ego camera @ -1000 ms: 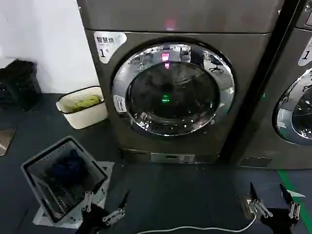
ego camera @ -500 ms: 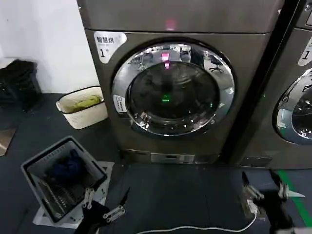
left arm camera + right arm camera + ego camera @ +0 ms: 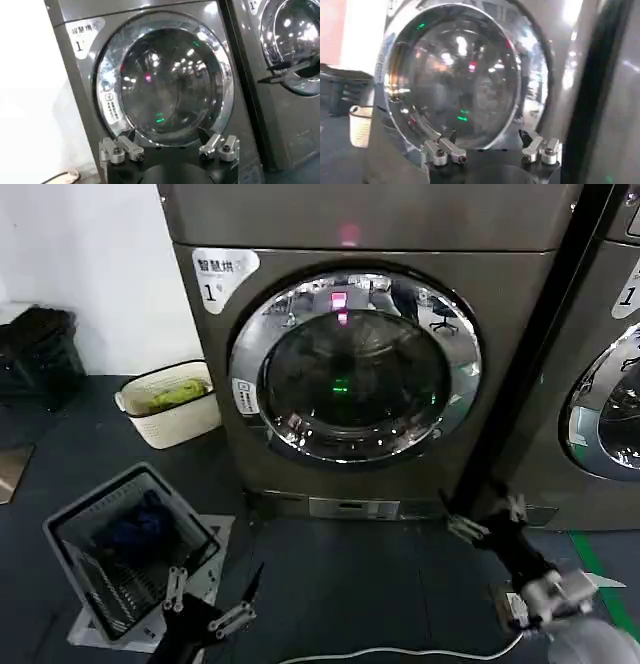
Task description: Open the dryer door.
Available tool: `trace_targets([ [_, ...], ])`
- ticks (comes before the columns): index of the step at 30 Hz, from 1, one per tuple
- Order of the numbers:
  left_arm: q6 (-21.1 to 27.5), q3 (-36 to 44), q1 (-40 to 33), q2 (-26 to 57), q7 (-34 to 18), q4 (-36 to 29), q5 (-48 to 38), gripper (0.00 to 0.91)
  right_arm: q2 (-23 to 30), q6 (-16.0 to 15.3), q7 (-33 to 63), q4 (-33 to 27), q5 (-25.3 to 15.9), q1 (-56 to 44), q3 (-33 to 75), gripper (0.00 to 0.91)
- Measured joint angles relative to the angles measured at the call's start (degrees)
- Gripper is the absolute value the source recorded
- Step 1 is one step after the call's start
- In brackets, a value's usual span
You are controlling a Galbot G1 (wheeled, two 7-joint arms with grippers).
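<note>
So we're parked in front of the grey-brown machine [image 3: 300,434] with the "1" sticker [image 3: 222,276] on its upper left corner, and the dryer door [image 3: 355,364] sits flat against the machine's front, chrome rim all the way round, dark glass in the middle with a small green light and a pink one reflecting in it. Our right gripper [image 3: 487,519] is raised in front of the machine's lower right corner, just below the door's rim and off to the right of it, fingers spread apart with nothing between them. It isn't touching the door. From the right wrist camera the door [image 3: 455,75] looms close, with the two open fingertips [image 3: 444,150] framing its bottom edge.

Our left gripper [image 3: 213,602] hangs low over the dark floor [image 3: 340,584], jaws apart too, empty, well away from the door. Just to its left is a grey laundry basket [image 3: 75,529] (something blue inside). Further back by the white wall sits a cream tub [image 3: 190,419] with greenish cloth in it. A white cable [image 3: 400,651] trails across the floor between the grippers, and the neighbouring machine's chrome door [image 3: 605,414] pokes in on the right.
</note>
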Motion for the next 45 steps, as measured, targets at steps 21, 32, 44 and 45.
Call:
trace_targets([
  [21,-2.5,0.3,2.7,-3.6,-0.2,-1.7,2.6,0.907,-2.4,-0.4,-1.1,-10.9,5.7,26.9,-23.5,0.907],
  [32,-3.0,0.6,3.2,-4.6,-0.1,-1.9,3.4,0.907,0.1,-0.7,-1.1,-16.1,7.2,38.3,-34.3,0.907],
  [44,-3.2,0.8,3.1,-5.7,-0.1,-1.8,4.1,0.907,5.4,-1.0,-1.0,-21.8,7.2,48.0,-43.7,0.907],
  [45,-3.2,0.8,3.1,-5.7,-0.1,-1.8,4.1,0.907,6.0,-1.1,-1.0,-22.3,7.2,48.8,-44.4,0.907],
])
